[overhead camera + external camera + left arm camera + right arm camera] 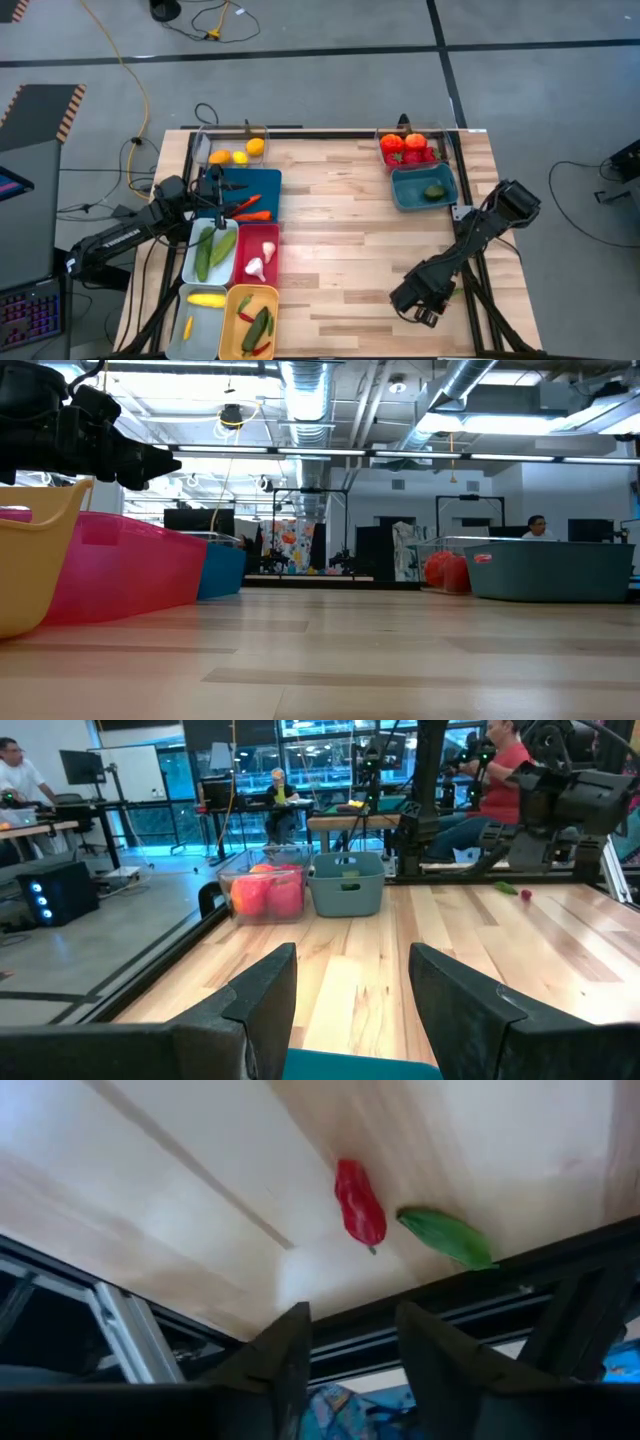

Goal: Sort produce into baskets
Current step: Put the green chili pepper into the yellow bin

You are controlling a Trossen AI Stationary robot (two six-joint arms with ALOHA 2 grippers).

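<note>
Item: small red toy chilli [360, 1202] and green toy chilli [448, 1236], lying just apart by the black rail, about five o'clock. Right claw [350, 1355] above them, fingers apart, empty. Left claw [350, 1000] apart over blue bin [262, 185], nine o'clock. Risk: a nudge pushes either chilli against the rail.

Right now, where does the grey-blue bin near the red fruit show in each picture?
High view: grey-blue bin, table's right side.
Low view: bin at right.
Left wrist view: bin at centre.
Right wrist view: not in it.
Landmark: clear bin of red produce beside it.
</note>
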